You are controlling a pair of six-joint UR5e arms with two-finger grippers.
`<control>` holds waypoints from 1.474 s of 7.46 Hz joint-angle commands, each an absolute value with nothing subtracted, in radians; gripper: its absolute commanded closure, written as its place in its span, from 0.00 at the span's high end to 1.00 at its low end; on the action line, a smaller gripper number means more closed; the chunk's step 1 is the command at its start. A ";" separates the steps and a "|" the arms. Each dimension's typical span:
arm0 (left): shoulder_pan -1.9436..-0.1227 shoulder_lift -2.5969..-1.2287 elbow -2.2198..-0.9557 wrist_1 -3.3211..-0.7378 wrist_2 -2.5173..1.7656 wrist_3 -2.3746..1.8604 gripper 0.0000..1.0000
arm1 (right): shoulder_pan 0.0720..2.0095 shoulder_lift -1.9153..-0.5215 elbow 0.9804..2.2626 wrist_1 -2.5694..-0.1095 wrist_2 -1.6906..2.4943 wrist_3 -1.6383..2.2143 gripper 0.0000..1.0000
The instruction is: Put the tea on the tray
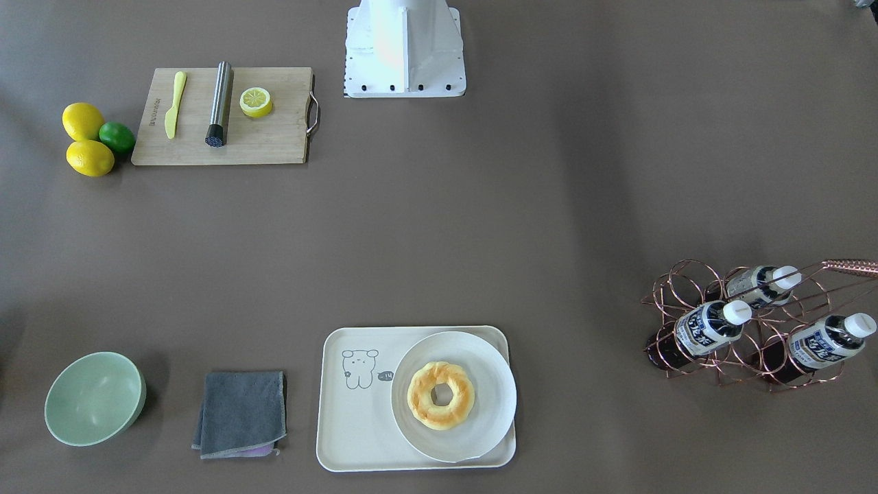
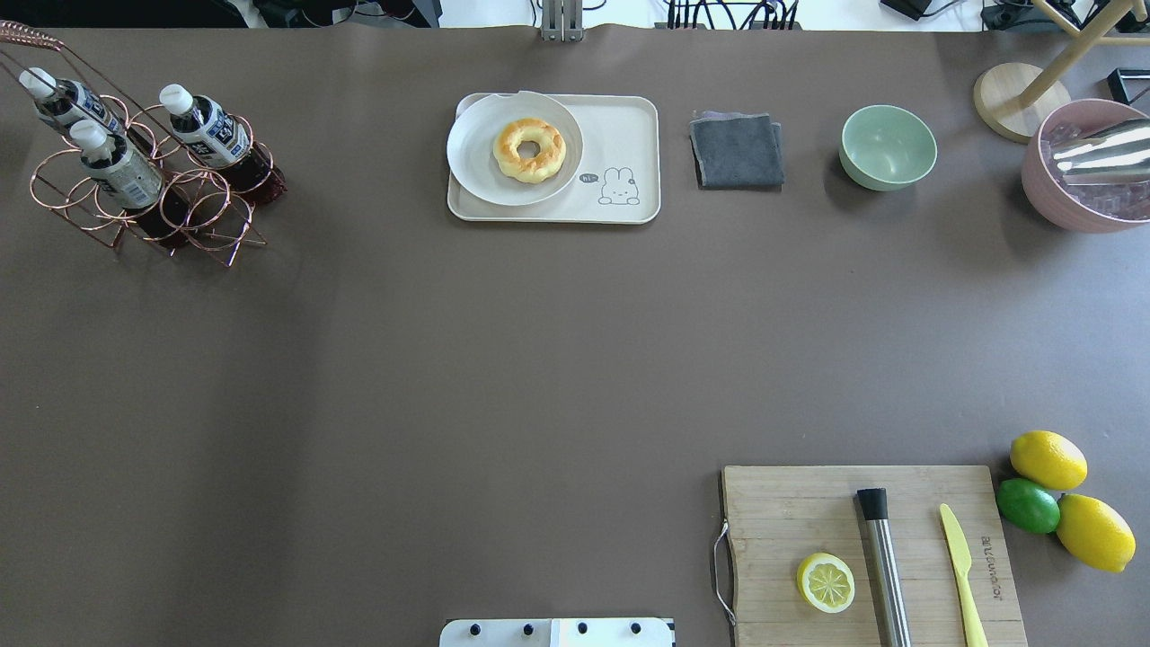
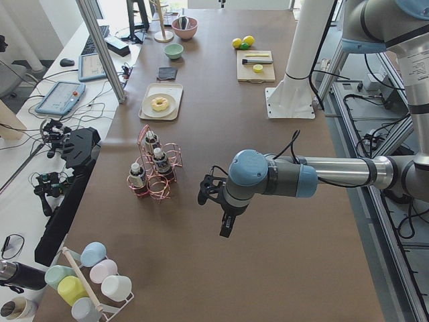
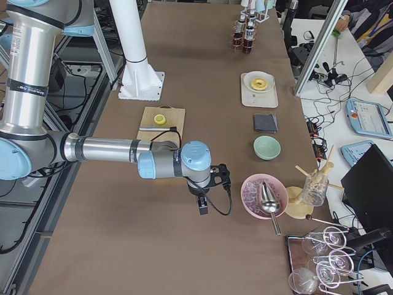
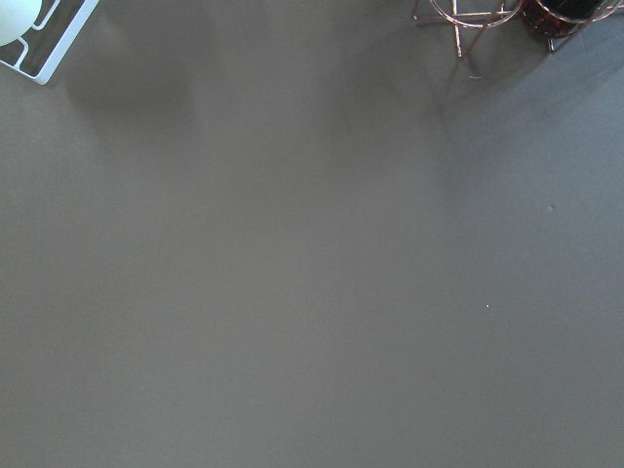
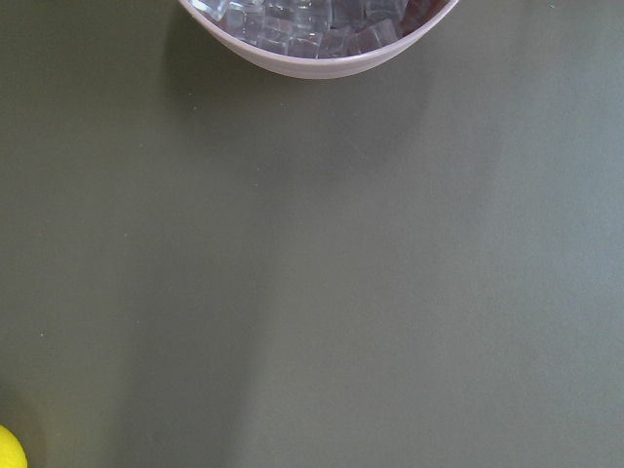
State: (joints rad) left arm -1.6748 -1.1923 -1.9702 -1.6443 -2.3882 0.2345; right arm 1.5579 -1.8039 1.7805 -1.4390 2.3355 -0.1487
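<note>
Three alike tea bottles stand upright in a copper wire rack [image 1: 693, 288]; the nearest one [image 1: 710, 328] has a white cap and a blue-and-white label. In the overhead view the bottles [image 2: 211, 130] are at the far left. The cream tray [image 1: 357, 432] with a line-drawn animal holds a white plate [image 1: 487, 412] with a doughnut [image 1: 440, 395]; the tray also shows in the overhead view [image 2: 629, 126]. My left gripper [image 3: 226, 225] hangs above the table, short of the rack. My right gripper [image 4: 202, 206] hangs near a pink bowl. I cannot tell whether either is open.
A wooden cutting board [image 2: 809, 512] carries a half lemon, a metal rod and a yellow knife. Two lemons and a lime [image 2: 1029, 505] lie beside it. A grey cloth [image 2: 737, 150], a green bowl [image 2: 888, 147] and a pink bowl of ice [image 2: 1078, 207] stand right of the tray.
</note>
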 commanded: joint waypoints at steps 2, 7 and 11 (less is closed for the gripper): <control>-1.683 -1.183 -1.964 -1.648 -2.390 0.233 0.97 | 1.560 -1.807 1.782 -1.439 2.336 -0.149 1.00; -1.684 -1.183 -1.968 -1.654 -2.382 0.232 0.97 | 1.559 -1.810 1.779 -1.439 2.338 -0.147 1.00; -1.684 -1.184 -1.973 -1.673 -2.391 0.184 0.97 | 1.559 -1.810 1.773 -1.436 2.336 -0.147 1.00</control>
